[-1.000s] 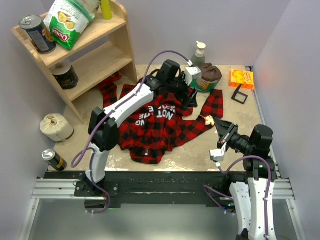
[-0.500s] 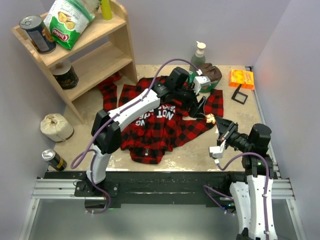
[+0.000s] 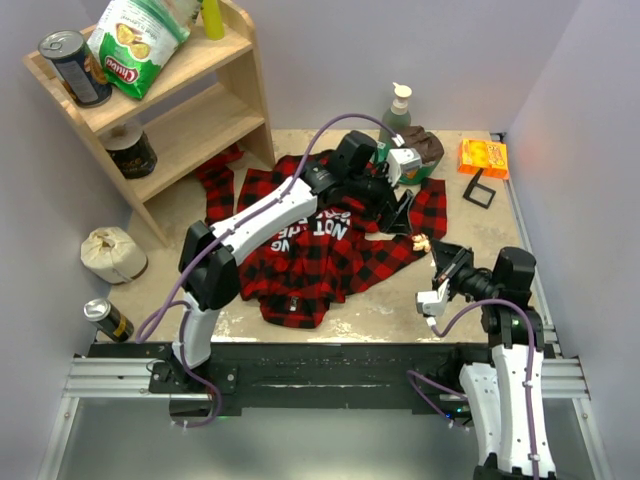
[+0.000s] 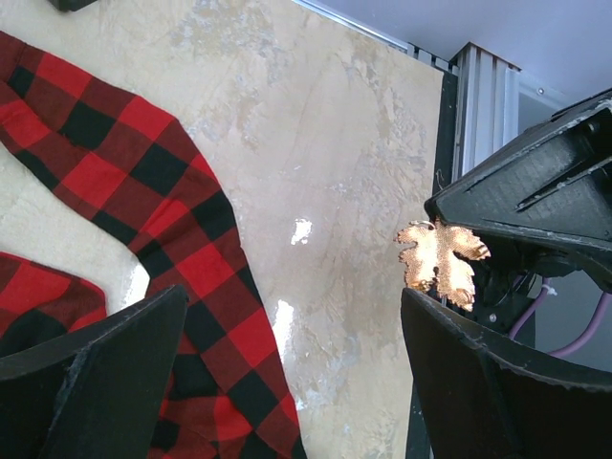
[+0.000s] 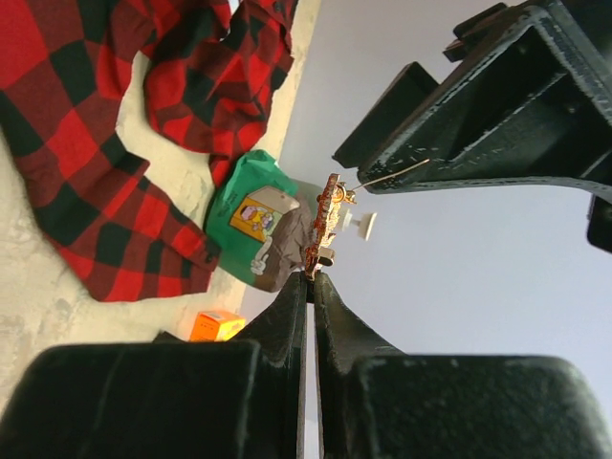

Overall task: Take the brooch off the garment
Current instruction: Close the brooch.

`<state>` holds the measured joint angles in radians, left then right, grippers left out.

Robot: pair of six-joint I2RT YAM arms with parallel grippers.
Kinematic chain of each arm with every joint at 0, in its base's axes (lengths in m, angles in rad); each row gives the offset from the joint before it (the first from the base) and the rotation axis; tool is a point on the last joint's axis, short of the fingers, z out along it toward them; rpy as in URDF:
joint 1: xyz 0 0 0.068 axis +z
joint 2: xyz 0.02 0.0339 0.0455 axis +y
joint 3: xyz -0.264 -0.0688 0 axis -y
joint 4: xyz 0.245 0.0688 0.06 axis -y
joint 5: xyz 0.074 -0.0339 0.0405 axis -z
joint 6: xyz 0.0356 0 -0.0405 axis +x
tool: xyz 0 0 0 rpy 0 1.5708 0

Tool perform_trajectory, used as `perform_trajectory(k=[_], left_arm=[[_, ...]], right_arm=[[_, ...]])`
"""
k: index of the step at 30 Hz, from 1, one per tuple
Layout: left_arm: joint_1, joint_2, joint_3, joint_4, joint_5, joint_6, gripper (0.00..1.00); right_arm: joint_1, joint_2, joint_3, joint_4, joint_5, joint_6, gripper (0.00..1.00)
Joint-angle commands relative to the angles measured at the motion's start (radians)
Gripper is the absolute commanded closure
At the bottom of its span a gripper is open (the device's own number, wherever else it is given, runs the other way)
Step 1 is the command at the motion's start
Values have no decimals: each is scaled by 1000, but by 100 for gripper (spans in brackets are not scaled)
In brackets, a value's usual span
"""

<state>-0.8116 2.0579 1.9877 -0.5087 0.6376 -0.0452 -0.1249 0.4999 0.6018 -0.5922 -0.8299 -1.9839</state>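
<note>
Jutting lengthwise from the clamped right claw [image 5: 311, 277], brooch [image 4: 442, 260] faces wide-spread left claw [image 4: 294, 316].

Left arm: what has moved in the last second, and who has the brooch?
The left gripper, open, edged right over the shirt to hover beside the brooch. The right gripper stayed shut on the brooch, clear of the shirt, which has not moved.

Bright, even light fills the top view, with soft shadows under the shelf [image 3: 200, 120]. Left wrist: white glare patches dead centre on the surface [image 4: 316, 124], brooch [image 4: 440, 260] glinting at 3 o'clock, left end effector [image 4: 294, 316] dark and blurred near the lens.
</note>
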Motion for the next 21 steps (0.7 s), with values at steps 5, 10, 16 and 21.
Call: perform_trajectory(k=[5,10,16,21], left_arm=[[-43,-62,45,36,-26,-19,2],[-81,-71,51,38,-55,-15,2],[-81,-90,79,24,-131,-2,1],[-23,-137,69,16,-130,1,1]], right_arm=[[1,14,-13,-29,26,-224,100],[4,28,-25,-12,48,-230,100],[5,-37,-82,40,15,-280,100],[5,-101,-128,88,-9,-288,100]])
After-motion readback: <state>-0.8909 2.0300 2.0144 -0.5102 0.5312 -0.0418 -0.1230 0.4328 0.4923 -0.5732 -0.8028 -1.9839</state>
